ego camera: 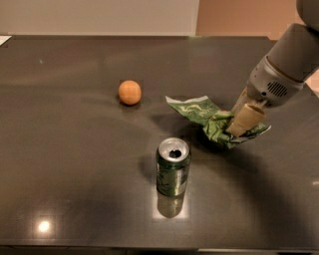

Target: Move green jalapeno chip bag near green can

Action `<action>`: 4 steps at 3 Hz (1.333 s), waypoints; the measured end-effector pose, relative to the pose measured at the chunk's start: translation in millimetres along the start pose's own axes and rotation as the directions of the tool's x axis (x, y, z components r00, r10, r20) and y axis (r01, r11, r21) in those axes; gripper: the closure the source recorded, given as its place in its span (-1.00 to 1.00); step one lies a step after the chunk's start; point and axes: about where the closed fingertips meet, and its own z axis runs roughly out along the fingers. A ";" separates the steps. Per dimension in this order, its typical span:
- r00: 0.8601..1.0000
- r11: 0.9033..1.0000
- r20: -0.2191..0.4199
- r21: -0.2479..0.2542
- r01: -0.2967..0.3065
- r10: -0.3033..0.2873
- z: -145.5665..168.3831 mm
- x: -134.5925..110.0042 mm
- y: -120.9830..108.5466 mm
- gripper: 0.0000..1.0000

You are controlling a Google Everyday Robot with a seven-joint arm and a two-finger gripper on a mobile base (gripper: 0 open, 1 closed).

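The green jalapeno chip bag (207,118) is crumpled, its right part pinched and lifted, its left end pointing toward the middle of the dark table. My gripper (239,124) comes down from the upper right and is shut on the bag's right part, its tan fingers (245,119) pressed into the foil. The green can (173,167) stands upright below and left of the bag, silver top and dark hole showing, a short gap between can and bag.
A small orange ball (129,92) lies left of the bag. The dark glossy table (70,164) spreads across the view, its far edge against a pale wall (99,15). My grey arm (289,60) fills the upper right.
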 end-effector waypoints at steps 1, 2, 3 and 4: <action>1.000 1.000 -0.004 -0.009 0.002 -0.002 -1.7 -5.0 22.0 1.00; 1.000 1.000 -0.009 -0.020 -0.003 0.003 0.1 -8.4 37.6 0.70; 1.000 0.999 -0.012 -0.033 -0.006 0.006 4.0 -10.7 49.7 0.22; 1.000 0.999 -0.014 -0.047 -0.005 0.004 8.4 -12.2 60.0 -0.25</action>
